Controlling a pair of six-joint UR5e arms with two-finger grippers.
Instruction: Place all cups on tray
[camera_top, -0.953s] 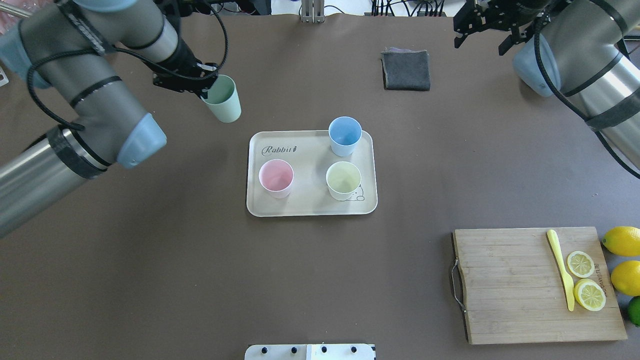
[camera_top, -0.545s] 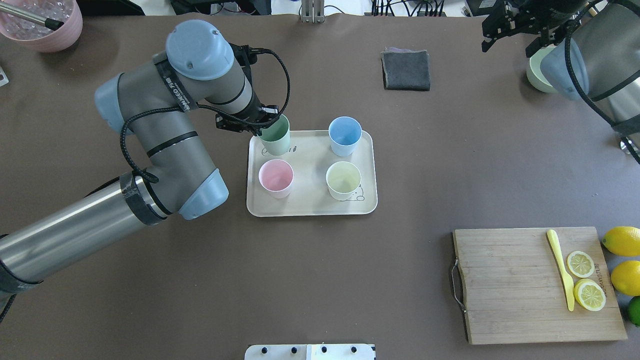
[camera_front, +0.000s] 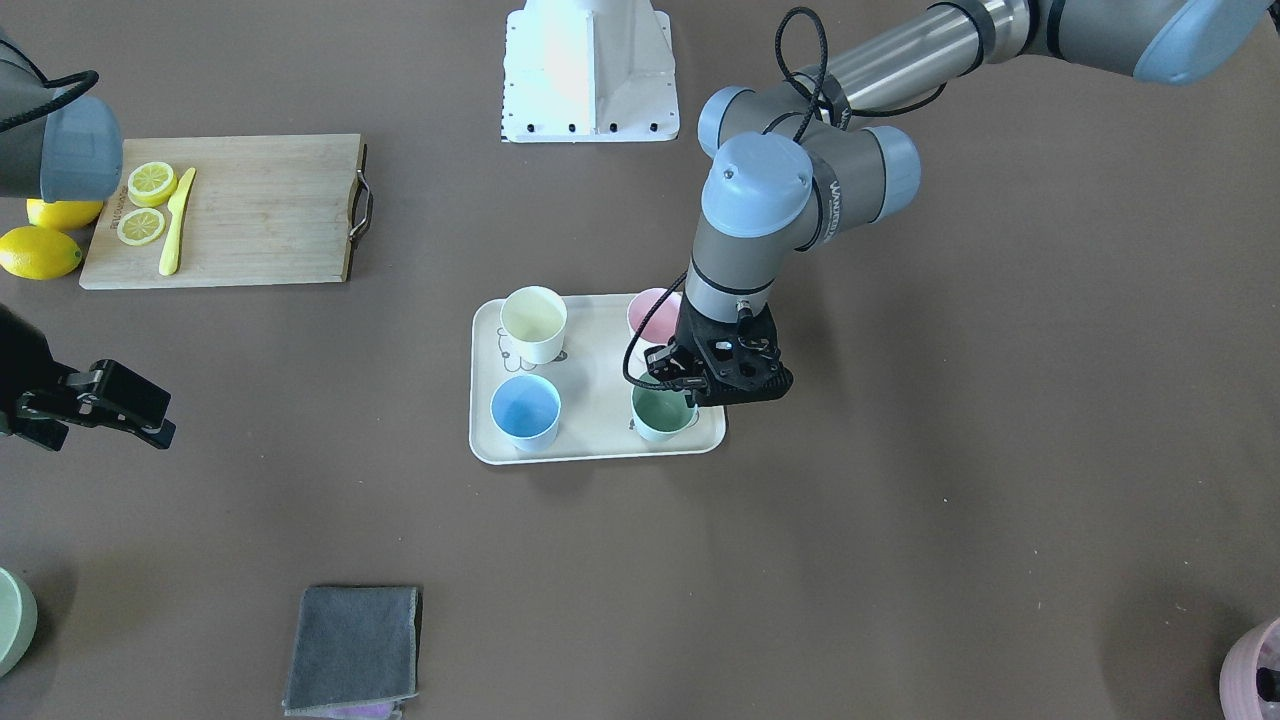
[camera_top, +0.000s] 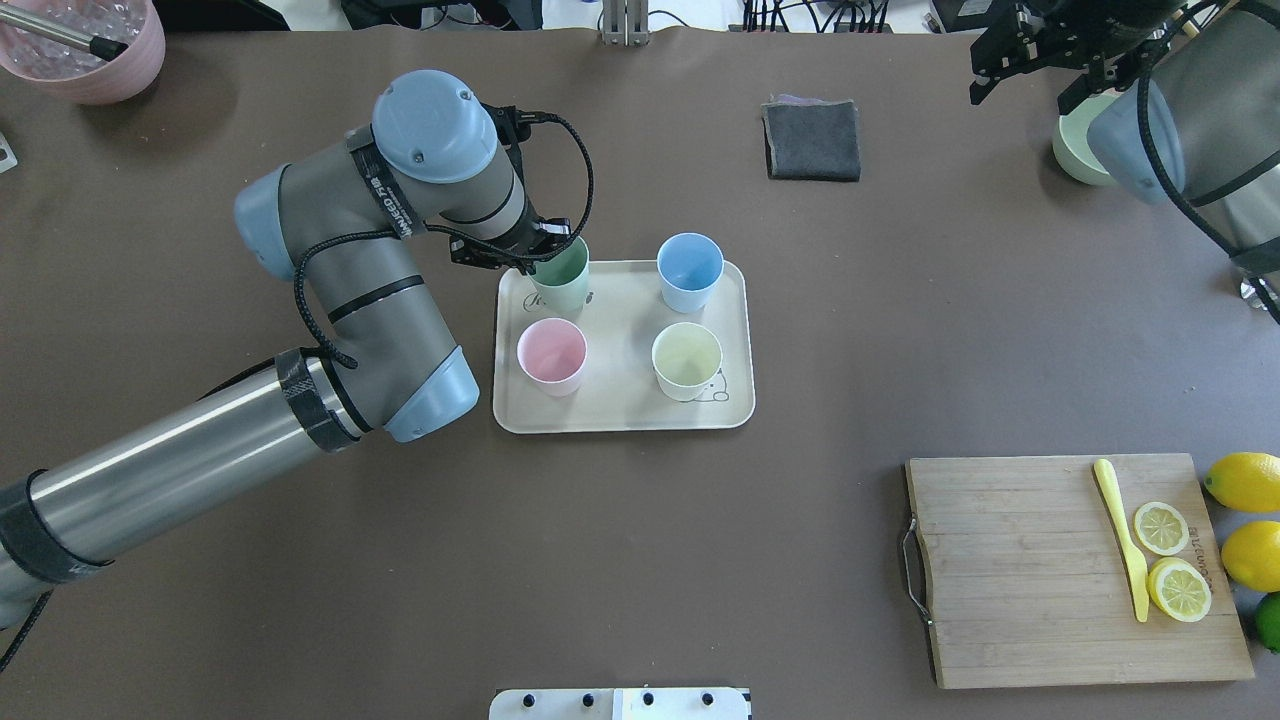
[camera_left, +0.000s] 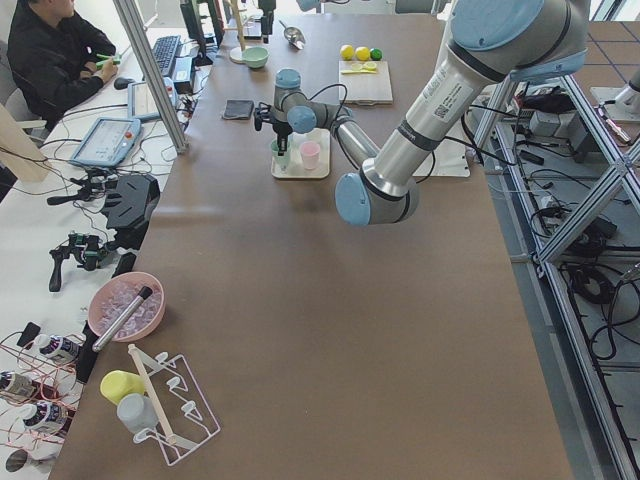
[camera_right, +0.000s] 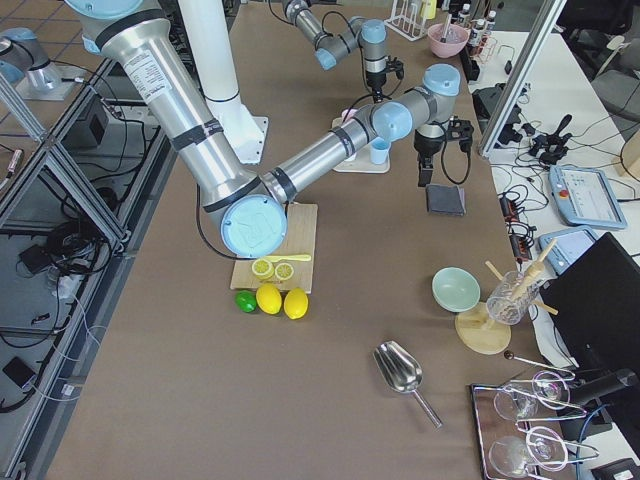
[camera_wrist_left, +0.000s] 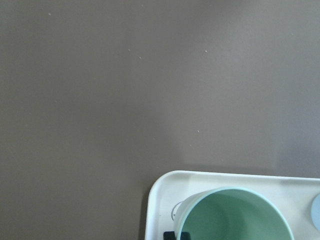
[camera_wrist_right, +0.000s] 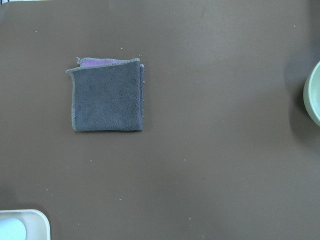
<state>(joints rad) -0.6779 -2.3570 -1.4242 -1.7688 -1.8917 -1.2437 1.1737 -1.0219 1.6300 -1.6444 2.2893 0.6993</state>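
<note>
On the cream rectangular tray (camera_top: 620, 400), from the robot's side, the mint green plastic cup (camera_top: 563, 280) is found far left, the light blue plastic cup (camera_top: 690, 272) far right, the pink plastic cup (camera_top: 551, 356) near left, the pale yellow plastic cup (camera_top: 687, 360) near right.

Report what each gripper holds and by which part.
The left gripper holds the mint green cup by its rim; the right gripper holds nothing.

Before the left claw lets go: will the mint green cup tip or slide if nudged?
Probably light: the mint green cup looks empty, thin plastic. Base narrower than mouth, so a high nudge might tip it. The tray rim beside it could stop a slide.
</note>
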